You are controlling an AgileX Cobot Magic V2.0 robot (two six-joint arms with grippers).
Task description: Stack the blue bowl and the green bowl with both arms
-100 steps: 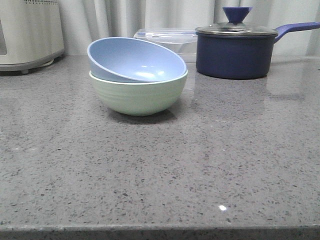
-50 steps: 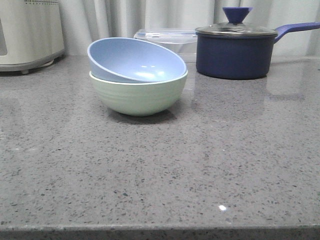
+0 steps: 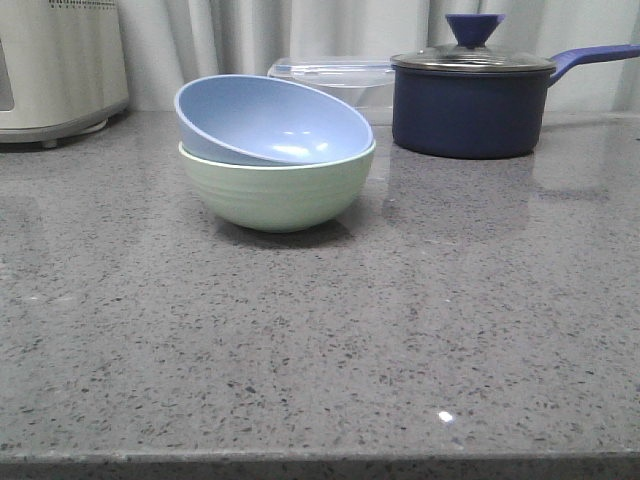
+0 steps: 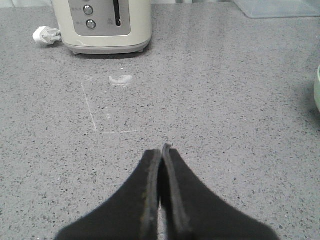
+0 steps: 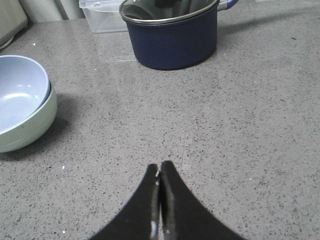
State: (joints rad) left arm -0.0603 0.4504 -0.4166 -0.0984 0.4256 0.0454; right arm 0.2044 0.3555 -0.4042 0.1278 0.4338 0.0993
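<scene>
The blue bowl [image 3: 268, 120] sits tilted inside the green bowl [image 3: 278, 190] on the grey counter, left of centre in the front view. Both also show in the right wrist view, the blue bowl [image 5: 17, 97] nested in the green bowl [image 5: 35, 125]. A sliver of the green bowl [image 4: 317, 90] shows at the edge of the left wrist view. My left gripper [image 4: 161, 150] is shut and empty over bare counter. My right gripper [image 5: 161, 167] is shut and empty, well apart from the bowls. Neither arm shows in the front view.
A dark navy lidded saucepan [image 3: 470, 100] stands at the back right, with a clear plastic container [image 3: 330, 75] beside it. A cream toaster [image 3: 55, 70] stands at the back left; it also shows in the left wrist view [image 4: 102, 25]. The counter's front edge [image 3: 320, 462] is near.
</scene>
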